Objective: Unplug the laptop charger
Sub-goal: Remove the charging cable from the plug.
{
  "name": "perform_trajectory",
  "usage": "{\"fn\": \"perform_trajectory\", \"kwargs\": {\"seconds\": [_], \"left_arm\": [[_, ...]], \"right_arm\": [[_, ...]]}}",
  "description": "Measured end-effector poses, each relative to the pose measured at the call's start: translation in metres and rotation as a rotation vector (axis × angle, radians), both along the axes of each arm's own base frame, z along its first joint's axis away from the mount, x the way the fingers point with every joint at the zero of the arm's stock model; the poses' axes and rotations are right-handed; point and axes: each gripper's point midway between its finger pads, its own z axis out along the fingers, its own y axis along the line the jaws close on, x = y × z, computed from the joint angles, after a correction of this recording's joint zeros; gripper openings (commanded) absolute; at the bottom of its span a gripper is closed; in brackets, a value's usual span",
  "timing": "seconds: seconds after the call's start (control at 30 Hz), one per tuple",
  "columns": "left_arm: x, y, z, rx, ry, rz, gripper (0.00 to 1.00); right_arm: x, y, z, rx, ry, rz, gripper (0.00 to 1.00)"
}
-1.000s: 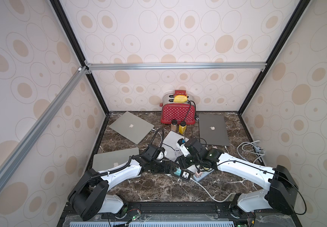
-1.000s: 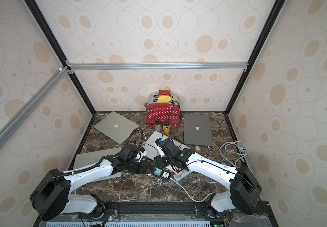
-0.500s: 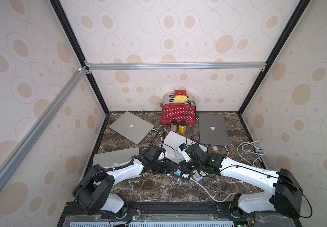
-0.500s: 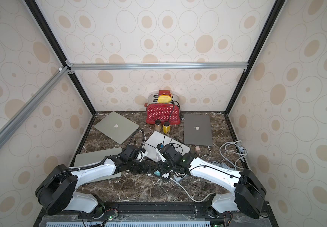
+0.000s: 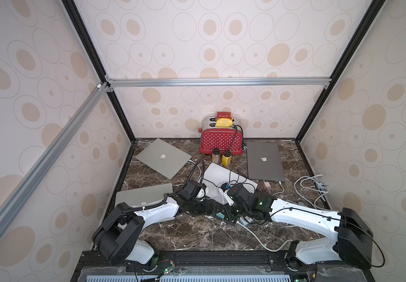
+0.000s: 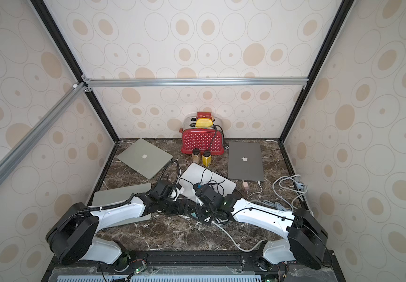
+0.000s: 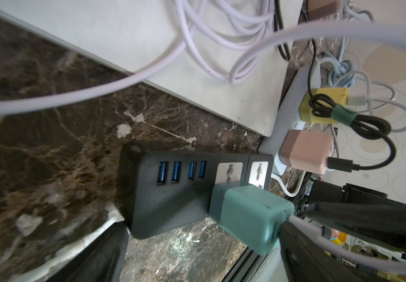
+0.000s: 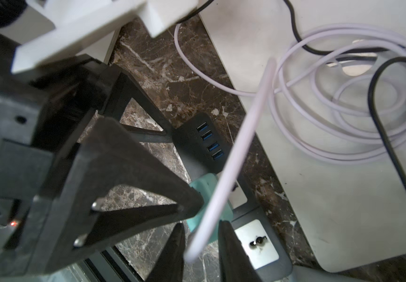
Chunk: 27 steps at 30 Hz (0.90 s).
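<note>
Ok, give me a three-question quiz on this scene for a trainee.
1. True or false: the teal charger is plugged into the black power strip.
2. How many blue USB ports show on that strip?
3. Which kitchen appliance is here? A) kettle B) red toaster C) microwave

Key: 1 true; 2 four; 3 B.

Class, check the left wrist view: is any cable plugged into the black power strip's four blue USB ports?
No, all four blue USB ports on the black power strip sit empty.
</note>
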Motion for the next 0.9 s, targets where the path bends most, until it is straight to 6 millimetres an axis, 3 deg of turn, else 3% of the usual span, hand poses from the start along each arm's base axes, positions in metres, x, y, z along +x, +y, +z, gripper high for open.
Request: {"fn": "perform_trajectory", "kwargs": {"seconds": [0.23,0.47,0.9], "left_arm": [[-0.0017,-0.0008,-0.0006,-0.012,0.007,-0.001,0.96],[-0.0022,-0.0007,-0.0015,-0.017,0.014,0.006,0.96],[-0.0019,-0.0056,-0.0055,-0.052,0.028,-0.006,0.94]], "right_arm": [[0.0029,0.0035,0.001,0.017,-0.017,-0.018,0.24],[0.0045,0.0066,0.0,-0.014,-0.047,-0.027,0.0],[0.0018,0.0001,0.0018,-0.143,-0.174,-0.013,0.0]]}}
